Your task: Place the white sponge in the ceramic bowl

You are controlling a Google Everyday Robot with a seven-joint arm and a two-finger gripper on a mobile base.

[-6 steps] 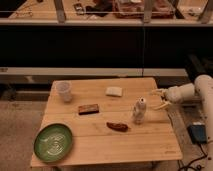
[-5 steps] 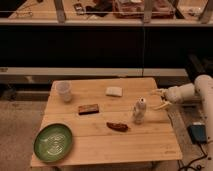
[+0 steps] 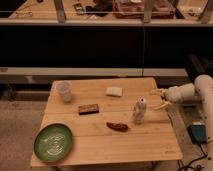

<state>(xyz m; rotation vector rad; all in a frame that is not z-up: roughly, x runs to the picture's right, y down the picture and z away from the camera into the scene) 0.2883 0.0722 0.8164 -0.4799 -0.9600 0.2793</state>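
A wooden table (image 3: 100, 147) carries a green bowl (image 3: 53, 142) at its near left corner, a clear cup (image 3: 64, 91) far left, a white sponge (image 3: 114, 91) far centre, a brown block (image 3: 88, 108) and a reddish object (image 3: 117, 126) mid-table, and a white bottle (image 3: 139, 111) to the right. The gripper (image 3: 158, 99), fingers apart, hovers at the right edge.

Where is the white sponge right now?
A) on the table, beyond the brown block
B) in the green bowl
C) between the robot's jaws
A: the white sponge lies on the table past the brown block; the gripper hovers open at the table's right edge.
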